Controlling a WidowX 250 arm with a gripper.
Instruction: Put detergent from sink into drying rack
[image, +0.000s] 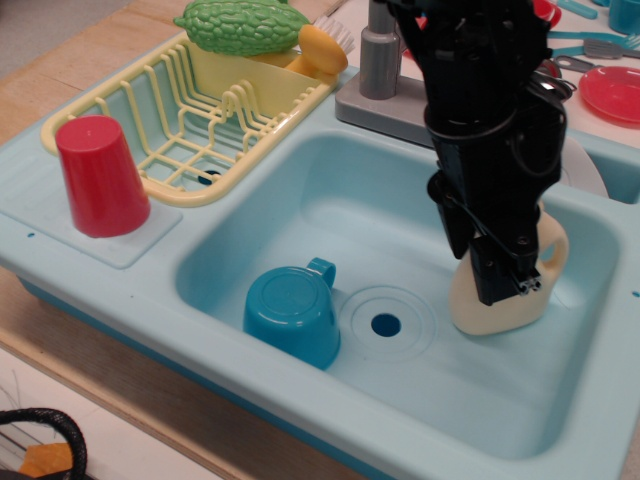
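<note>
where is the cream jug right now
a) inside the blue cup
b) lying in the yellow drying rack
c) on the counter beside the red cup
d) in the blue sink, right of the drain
d: the jug is in the sink, right of the drain hole, with the gripper down over it; the drying rack holds no jug.

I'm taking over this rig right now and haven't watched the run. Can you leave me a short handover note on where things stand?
Gripper: down over the detergent, hiding most of it; grasp cannot be confirmed.
Detergent: inside the sink, right of the drain, leaning a bit.
Drying rack: at the sink's back left, slots free; green and orange toys sit on its far end.
Blue cup: upside down in the sink, left of the drain.
Done: approach.
Left: confirm grip, lift, carry to rack, release.
</note>
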